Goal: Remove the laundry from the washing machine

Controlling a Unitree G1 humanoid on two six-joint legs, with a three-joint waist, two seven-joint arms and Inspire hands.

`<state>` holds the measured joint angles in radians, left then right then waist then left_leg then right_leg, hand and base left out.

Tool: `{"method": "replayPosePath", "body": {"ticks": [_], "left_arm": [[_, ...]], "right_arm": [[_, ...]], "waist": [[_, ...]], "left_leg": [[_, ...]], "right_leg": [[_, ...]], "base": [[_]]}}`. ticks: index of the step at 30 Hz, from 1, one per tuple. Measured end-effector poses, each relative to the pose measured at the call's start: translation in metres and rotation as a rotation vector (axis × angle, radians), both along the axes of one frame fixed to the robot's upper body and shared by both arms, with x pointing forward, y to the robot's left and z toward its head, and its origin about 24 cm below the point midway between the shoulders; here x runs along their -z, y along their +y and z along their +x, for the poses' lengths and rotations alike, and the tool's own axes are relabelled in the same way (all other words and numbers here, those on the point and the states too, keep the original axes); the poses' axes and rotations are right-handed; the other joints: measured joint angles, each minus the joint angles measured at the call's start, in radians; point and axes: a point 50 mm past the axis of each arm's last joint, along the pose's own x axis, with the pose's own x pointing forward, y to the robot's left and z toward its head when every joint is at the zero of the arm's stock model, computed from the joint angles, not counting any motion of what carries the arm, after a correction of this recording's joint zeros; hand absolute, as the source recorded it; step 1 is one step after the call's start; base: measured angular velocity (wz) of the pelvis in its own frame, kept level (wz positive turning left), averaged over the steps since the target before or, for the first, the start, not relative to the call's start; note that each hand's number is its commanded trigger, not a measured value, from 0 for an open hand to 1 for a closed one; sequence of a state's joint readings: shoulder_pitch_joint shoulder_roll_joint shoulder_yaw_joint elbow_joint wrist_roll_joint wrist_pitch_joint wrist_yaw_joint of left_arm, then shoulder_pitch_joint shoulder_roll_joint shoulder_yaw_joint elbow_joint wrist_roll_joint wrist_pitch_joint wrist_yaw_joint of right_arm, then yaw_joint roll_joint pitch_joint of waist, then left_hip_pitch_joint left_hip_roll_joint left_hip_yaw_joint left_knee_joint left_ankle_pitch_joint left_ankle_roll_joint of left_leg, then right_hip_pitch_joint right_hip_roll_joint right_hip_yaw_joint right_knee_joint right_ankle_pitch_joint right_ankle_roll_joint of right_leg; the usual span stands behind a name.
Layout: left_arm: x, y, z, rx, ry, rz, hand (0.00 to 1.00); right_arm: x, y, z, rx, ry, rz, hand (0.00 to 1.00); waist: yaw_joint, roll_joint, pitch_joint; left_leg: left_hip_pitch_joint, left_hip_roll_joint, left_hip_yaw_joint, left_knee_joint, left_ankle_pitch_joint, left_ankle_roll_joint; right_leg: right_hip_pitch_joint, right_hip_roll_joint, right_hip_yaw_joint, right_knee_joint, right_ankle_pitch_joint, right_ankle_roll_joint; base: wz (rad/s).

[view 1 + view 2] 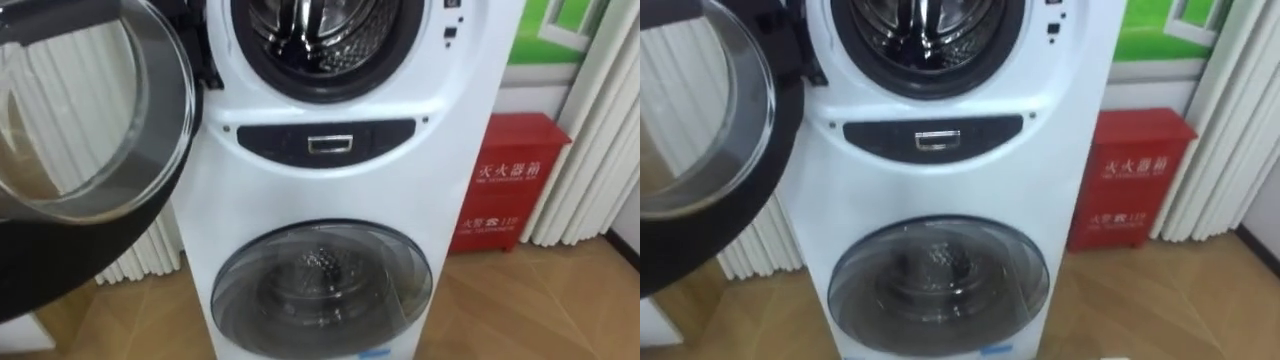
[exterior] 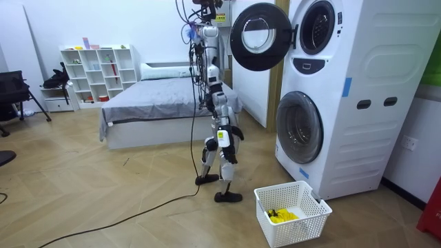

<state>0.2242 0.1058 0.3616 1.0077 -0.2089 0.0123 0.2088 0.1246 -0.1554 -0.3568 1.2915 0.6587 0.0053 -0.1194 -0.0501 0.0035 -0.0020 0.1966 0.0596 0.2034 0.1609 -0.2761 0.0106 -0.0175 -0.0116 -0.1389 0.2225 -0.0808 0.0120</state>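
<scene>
A white stacked washing machine (image 1: 330, 190) stands right in front of me. Its upper drum opening (image 1: 330, 30) shows ribbed steel inside. The upper round door (image 1: 90, 110) hangs swung open to my left, with clear glass in a black ring. The lower door (image 1: 320, 285) is closed. In the room view I stand upright about a step from the machine (image 2: 344, 89), facing it. My right hand (image 2: 222, 143) hangs by my hip and my left hand (image 2: 237, 133) is held slightly forward. A white basket (image 2: 303, 219) on the floor by the machine holds a yellow cloth (image 2: 281, 215).
A red fire cabinet (image 1: 505, 185) stands right of the machine, with white curtains (image 1: 590, 130) beyond it. A white curtain (image 1: 150, 255) is behind the open door. Behind me are a bed (image 2: 158, 103) and a white shelf unit (image 2: 96, 72) across the wooden floor.
</scene>
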Motion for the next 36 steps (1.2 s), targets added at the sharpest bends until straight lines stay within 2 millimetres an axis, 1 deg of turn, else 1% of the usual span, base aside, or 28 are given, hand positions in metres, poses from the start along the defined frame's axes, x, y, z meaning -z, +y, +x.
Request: {"method": "replayPosePath", "body": {"ticks": [1, 2, 3, 4, 5, 6, 7, 8, 9, 10, 11, 13, 14, 15, 16, 17, 19, 20, 21, 22, 24, 25, 26, 30, 33, 36], "left_arm": [[-0.007, 0.009, 0.014, -0.025, -0.076, 0.026, 0.00], [-0.011, 0.014, 0.021, -0.031, -0.108, 0.039, 0.00], [-0.019, 0.025, 0.037, -0.038, -0.161, 0.065, 0.00], [-0.028, 0.038, 0.051, -0.031, -0.205, 0.100, 0.00], [-0.033, 0.044, 0.058, -0.023, -0.228, 0.121, 0.00], [-0.048, 0.058, 0.073, -0.021, -0.293, 0.169, 0.00], [-0.068, 0.070, 0.091, -0.010, -0.383, 0.227, 0.00], [-0.087, 0.080, 0.108, -0.006, -0.471, 0.275, 0.00], [-0.095, 0.085, 0.113, 0.002, -0.499, 0.299, 0.00], [-0.108, 0.094, 0.123, 0.013, -0.535, 0.346, 0.00], [-0.115, 0.097, 0.128, 0.014, -0.555, 0.365, 0.00], [-0.137, 0.106, 0.145, 0.022, -0.632, 0.413, 0.00], [-0.145, 0.111, 0.149, 0.012, -0.658, 0.427, 0.00], [-0.149, 0.114, 0.150, 0.007, -0.670, 0.435, 0.00], [-0.159, 0.118, 0.153, 0.005, -0.700, 0.456, 0.00], [-0.165, 0.119, 0.155, 0.008, -0.719, 0.468, 0.00], [-0.192, 0.132, 0.165, 0.043, -0.768, 0.535, 0.00], [-0.200, 0.135, 0.167, 0.052, -0.781, 0.555, 0.00], [-0.215, 0.140, 0.172, 0.060, -0.817, 0.591, 0.00], [-0.225, 0.146, 0.171, 0.054, -0.829, 0.619, 0.00], [-0.236, 0.152, 0.173, 0.035, -0.854, 0.645, 0.00], [-0.242, 0.156, 0.173, 0.030, -0.863, 0.657, 0.00], [-0.247, 0.157, 0.176, 0.032, -0.866, 0.662, 0.00], [-0.258, 0.155, 0.187, 0.018, -0.911, 0.649, 0.00], [-0.262, 0.147, 0.194, 0.042, -0.926, 0.637, 0.00], [-0.273, 0.136, 0.200, 0.074, -0.968, 0.645, 0.00]], "right_arm": [[-0.001, -0.003, 0.004, 0.004, -0.018, -0.009, 0.00], [-0.002, -0.005, 0.006, 0.007, -0.028, -0.016, 0.00], [-0.003, -0.009, 0.007, 0.002, -0.031, -0.031, 0.00], [-0.005, -0.012, 0.010, 0.007, -0.046, -0.043, 0.00], [-0.006, -0.014, 0.011, 0.014, -0.055, -0.049, 0.00], [-0.007, -0.017, 0.011, 0.028, -0.065, -0.061, 0.00], [-0.009, -0.021, 0.012, 0.034, -0.071, -0.077, 0.00], [-0.011, -0.026, 0.013, 0.044, -0.078, -0.093, 0.00], [-0.013, -0.029, 0.014, 0.042, -0.082, -0.104, 0.00], [-0.015, -0.034, 0.018, 0.032, -0.094, -0.123, 0.00], [-0.016, -0.036, 0.018, 0.026, -0.097, -0.131, 0.00], [-0.019, -0.042, 0.018, 0.012, -0.095, -0.152, 0.00], [-0.020, -0.043, 0.015, 0.018, -0.089, -0.153, 0.00], [-0.020, -0.043, 0.014, 0.020, -0.090, -0.152, 0.00], [-0.020, -0.044, 0.015, 0.019, -0.098, -0.151, 0.00], [-0.020, -0.044, 0.014, 0.016, -0.096, -0.150, 0.00], [-0.020, -0.044, 0.012, 0.005, -0.098, -0.149, 0.00], [-0.020, -0.045, 0.012, 0.001, -0.101, -0.149, 0.00], [-0.021, -0.046, 0.008, 0.004, -0.102, -0.148, 0.00], [-0.022, -0.047, 0.009, 0.013, -0.114, -0.150, 0.00], [-0.022, -0.048, 0.006, 0.014, -0.106, -0.154, 0.00], [-0.022, -0.049, 0.006, 0.012, -0.106, -0.155, 0.00], [-0.023, -0.051, 0.004, 0.000, -0.097, -0.159, 0.00], [-0.023, -0.050, 0.002, -0.049, -0.080, -0.154, 0.00], [-0.022, -0.048, 0.004, -0.119, -0.073, -0.141, 0.00], [-0.019, -0.042, 0.005, -0.176, -0.062, -0.116, 0.00]], "waist": [[0.005, -0.004, 0.0030], [0.008, -0.002, 0.0038], [0.012, 0.002, 0.0043], [0.018, 0.007, 0.0030], [0.020, 0.009, 0.0033], [0.021, 0.018, 0.0032], [0.026, 0.024, 0.0044], [0.031, 0.034, 0.0072], [0.030, 0.040, 0.0072], [0.027, 0.055, 0.0065], [0.027, 0.064, 0.0059], [0.028, 0.086, 0.0015], [0.028, 0.092, 0.0020], [0.028, 0.100, -0.0022], [0.029, 0.104, -0.0046], [0.028, 0.105, -0.0051], [0.030, 0.099, -0.0021], [0.032, 0.097, -0.0013], [0.033, 0.093, -0.0002], [0.033, 0.093, 0.0007], [0.036, 0.092, -0.0001], [0.033, 0.091, -0.0008], [0.030, 0.090, -0.0011], [0.038, 0.089, -0.0014], [0.039, 0.086, 0.0004], [0.039, 0.080, 0.0037]], "left_leg": [[0.002, 0.002, 0.000, -0.005, 0.002, -0.003], [0.004, 0.003, 0.000, -0.009, 0.002, -0.004], [0.006, 0.006, 0.000, -0.010, 0.002, -0.005], [0.009, 0.008, -0.001, -0.014, 0.001, -0.006], [0.011, 0.009, -0.003, -0.016, 0.001, -0.006], [0.013, 0.013, -0.004, -0.015, -0.001, -0.010], [0.012, 0.015, -0.001, -0.016, -0.002, -0.011], [0.010, 0.015, -0.003, -0.020, -0.002, -0.011], [0.009, 0.015, -0.005, -0.022, -0.002, -0.011], [0.007, 0.015, -0.006, -0.026, -0.002, -0.011], [0.005, 0.015, -0.006, -0.026, -0.002, -0.011], [0.006, 0.016, -0.008, -0.026, -0.002, -0.011], [0.007, 0.015, -0.007, -0.025, -0.001, -0.011], [0.007, 0.014, -0.006, -0.024, -0.001, -0.011], [0.008, 0.015, -0.001, -0.022, 0.000, -0.013], [0.008, 0.015, -0.001, -0.021, 0.000, -0.013], [0.006, 0.015, 0.000, -0.017, 0.000, -0.013], [0.005, 0.015, 0.001, -0.017, 0.000, -0.013], [0.004, 0.015, 0.004, -0.017, 0.001, -0.014], [0.003, 0.014, 0.005, -0.017, 0.001, -0.014], [0.002, 0.015, 0.005, -0.017, 0.000, -0.014], [0.001, 0.014, 0.000, -0.016, 0.000, -0.014], [-0.001, 0.013, -0.015, -0.015, 0.000, -0.014], [-0.010, 0.013, -0.031, -0.006, 0.000, -0.014], [-0.015, 0.014, -0.057, -0.001, 0.000, -0.014], [-0.022, 0.015, -0.082, 0.006, 0.000, -0.014]], "right_leg": [[0.000, 0.003, 0.001, -0.003, 0.000, 0.000], [0.000, 0.005, 0.002, -0.003, 0.000, 0.000], [0.004, 0.008, 0.001, -0.007, 0.000, -0.001], [0.010, 0.010, 0.000, -0.017, 0.000, -0.001], [0.013, 0.012, 0.000, -0.022, 0.001, -0.002], [0.015, 0.015, -0.001, -0.022, 0.001, -0.002], [0.014, 0.017, -0.002, -0.022, 0.001, -0.002], [0.012, 0.017, -0.005, -0.023, 0.001, -0.002], [0.011, 0.017, -0.005, -0.022, 0.001, -0.002], [0.008, 0.017, -0.005, -0.022, 0.001, -0.002], [0.007, 0.017, -0.006, -0.022, 0.001, -0.002], [0.007, 0.018, -0.010, -0.022, 0.001, -0.002], [0.006, 0.017, -0.010, -0.020, -0.003, -0.003], [0.006, 0.018, -0.008, -0.020, -0.004, -0.003], [0.005, 0.019, -0.006, -0.021, -0.004, -0.003], [0.005, 0.019, -0.007, -0.021, -0.004, -0.003], [0.003, 0.018, -0.003, -0.019, -0.007, -0.007], [0.002, 0.018, -0.001, -0.018, -0.007, -0.007], [0.000, 0.018, 0.000, -0.017, -0.008, -0.008], [-0.001, 0.018, 0.000, -0.016, -0.008, -0.008], [-0.002, 0.019, 0.002, -0.016, -0.008, -0.008], [-0.001, 0.019, 0.002, -0.016, -0.008, -0.009], [0.003, 0.017, 0.000, -0.016, -0.008, -0.008], [0.006, 0.014, -0.001, -0.017, -0.008, -0.007], [0.014, 0.013, -0.003, -0.021, -0.008, -0.007], [0.023, 0.009, -0.014, -0.023, -0.007, -0.006]], "base": [[0.00], [0.00], [0.00], [0.00], [0.00], [0.00], [0.00], [0.00], [0.00], [0.00], [0.00], [0.00], [0.00], [-0.06], [-0.05], [0.00], [0.00], [-0.04], [-0.04], [0.00], [0.00], [0.13], [0.17], [0.20], [0.23], [0.31]]}}
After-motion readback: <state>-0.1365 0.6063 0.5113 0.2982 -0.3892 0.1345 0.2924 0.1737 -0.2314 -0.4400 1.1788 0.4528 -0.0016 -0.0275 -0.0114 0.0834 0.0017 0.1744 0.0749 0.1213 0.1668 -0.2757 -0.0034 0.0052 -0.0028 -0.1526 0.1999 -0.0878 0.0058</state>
